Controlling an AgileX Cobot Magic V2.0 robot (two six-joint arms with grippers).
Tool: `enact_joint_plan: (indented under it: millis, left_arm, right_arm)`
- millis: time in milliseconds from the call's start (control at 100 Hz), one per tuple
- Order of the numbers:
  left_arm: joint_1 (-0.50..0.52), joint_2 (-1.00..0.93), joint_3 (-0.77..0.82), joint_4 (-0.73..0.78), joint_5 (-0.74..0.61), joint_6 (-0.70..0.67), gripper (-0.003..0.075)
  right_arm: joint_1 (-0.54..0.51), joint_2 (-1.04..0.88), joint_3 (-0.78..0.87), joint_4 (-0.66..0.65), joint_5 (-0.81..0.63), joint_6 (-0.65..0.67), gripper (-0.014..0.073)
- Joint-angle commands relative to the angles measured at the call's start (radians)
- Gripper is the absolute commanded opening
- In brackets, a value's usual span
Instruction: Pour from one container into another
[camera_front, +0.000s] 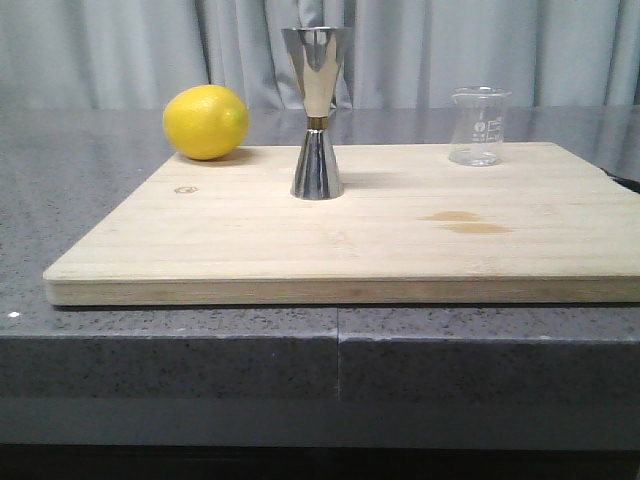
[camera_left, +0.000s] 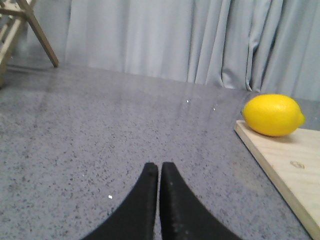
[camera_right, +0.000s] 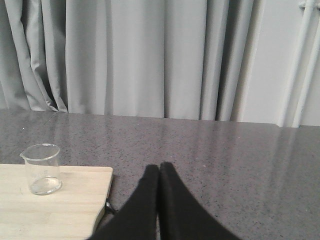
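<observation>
A small clear glass beaker (camera_front: 478, 126) stands upright at the back right of the wooden board (camera_front: 380, 240); it also shows in the right wrist view as the beaker (camera_right: 42, 168). The tall steel jigger (camera_front: 317, 112) stands upright at the board's back middle. My left gripper (camera_left: 159, 167) is shut and empty over the grey counter, left of the board. Off the board's right edge, my right gripper (camera_right: 160, 167) is also shut with nothing in it. Neither gripper shows in the front view.
A yellow lemon (camera_front: 205, 121) rests at the board's back left corner, also seen as the lemon (camera_left: 273, 114). A wooden rack (camera_left: 20, 25) stands far left. Grey curtains (camera_front: 450, 50) hang behind the counter (camera_front: 80, 200).
</observation>
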Motion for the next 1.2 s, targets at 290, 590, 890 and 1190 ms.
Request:
enact_joint_plan:
  millis: [290,590,890,1190]
  left_arm:
    - [0.011,-0.024,0.022,-0.024,-0.058,0.022,-0.0021]
    - [0.011,-0.024,0.022,-0.024,-0.056,0.022,-0.0021]
    - [0.011,-0.024,0.022,-0.024,-0.056,0.022,-0.0021]
    - [0.011,-0.024,0.022,-0.024,-0.056,0.022,-0.0021]
  right_arm:
    - [-0.005,0.005,-0.026,-0.008,-0.039,0.003,-0.0069]
    - [-0.005,0.005,-0.026,-0.008,-0.039,0.003,-0.0069]
    - [-0.005,0.005,-0.026,-0.008,-0.039,0.003,-0.0069]
    - [-0.005,0.005,-0.026,-0.008,-0.039,0.003,-0.0069]
